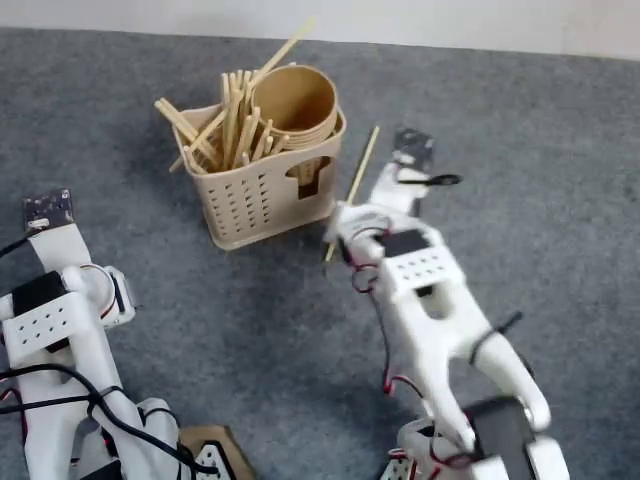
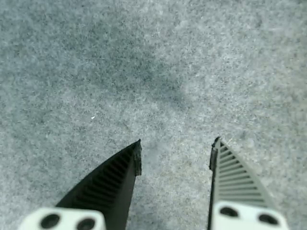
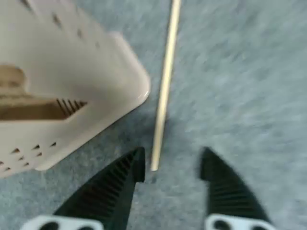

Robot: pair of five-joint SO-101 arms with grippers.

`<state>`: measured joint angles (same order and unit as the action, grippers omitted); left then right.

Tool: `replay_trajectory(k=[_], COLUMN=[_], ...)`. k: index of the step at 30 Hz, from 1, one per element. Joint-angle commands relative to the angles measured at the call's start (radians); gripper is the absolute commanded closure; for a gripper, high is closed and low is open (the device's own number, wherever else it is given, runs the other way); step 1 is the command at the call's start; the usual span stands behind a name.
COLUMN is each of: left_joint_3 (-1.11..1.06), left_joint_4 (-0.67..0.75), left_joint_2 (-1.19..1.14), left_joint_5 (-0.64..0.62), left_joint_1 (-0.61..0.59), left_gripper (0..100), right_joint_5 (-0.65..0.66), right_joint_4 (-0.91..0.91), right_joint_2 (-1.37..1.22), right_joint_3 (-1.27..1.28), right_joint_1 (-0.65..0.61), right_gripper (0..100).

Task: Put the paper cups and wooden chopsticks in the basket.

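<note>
A beige perforated basket [image 1: 255,195] stands on the grey carpet, holding stacked brown paper cups [image 1: 297,100] and several wooden chopsticks [image 1: 228,125]. One loose chopstick [image 1: 354,188] runs along the basket's right side; I cannot tell whether it lies flat or leans. In the right wrist view its near end [image 3: 156,158] sits between the spread fingers of my right gripper [image 3: 171,165], open and not clamped on it, with the basket corner [image 3: 120,81] close by. My left gripper [image 2: 176,143] is open over bare carpet, holding nothing. The left arm [image 1: 55,310] is at the lower left.
A brown cardboard piece [image 1: 212,440] lies at the near edge between the arm bases. Cables trail along both arms. Grey carpet [image 1: 540,150] stretches to the right of the basket and in front of it.
</note>
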<state>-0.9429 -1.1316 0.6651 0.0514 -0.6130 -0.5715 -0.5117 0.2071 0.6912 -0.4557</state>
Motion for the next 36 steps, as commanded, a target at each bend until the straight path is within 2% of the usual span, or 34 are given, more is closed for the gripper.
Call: replay_trajectory(k=[1,7,13,15,18,19,21,27,32,36], left_joint_3=[0.004,0.004,0.004,0.004,0.004,0.004,0.005,0.005,0.005,0.005], left_joint_4=[0.012,0.012,0.009,0.009,0.009,0.008,0.006,0.006,0.009,0.011], left_joint_2=[0.03,0.03,0.03,0.03,0.03,0.03,0.03,0.031,0.031,0.031], left_joint_5=[0.009,0.009,0.009,0.009,0.009,0.009,0.009,0.009,0.009,0.009], left_joint_1=[-0.004,-0.004,-0.007,-0.007,-0.007,-0.007,-0.007,-0.007,-0.005,-0.004], left_gripper=[75,75,75,75,75,75,75,75,75,75], right_joint_5=[-0.035,-0.032,-0.035,-0.032,-0.031,-0.031,-0.031,-0.031,-0.029,0.005], right_joint_4=[0.11,0.231,0.229,0.229,0.229,0.229,0.229,0.216,0.007,-0.03], right_joint_2=[-0.113,-0.305,-0.4,-0.401,-0.401,-0.401,-0.4,-0.4,-0.377,-0.214], right_joint_3=[-0.007,-0.027,-0.088,-0.087,-0.085,-0.085,-0.085,-0.084,-0.101,-0.131], right_joint_1=[-0.065,-0.068,-0.038,-0.031,-0.022,-0.018,-0.016,-0.013,0.005,0.03], right_gripper=[69.0,69.0,70.1,76.7,96.7,99.8,97.7,99.4,99.4,99.4])
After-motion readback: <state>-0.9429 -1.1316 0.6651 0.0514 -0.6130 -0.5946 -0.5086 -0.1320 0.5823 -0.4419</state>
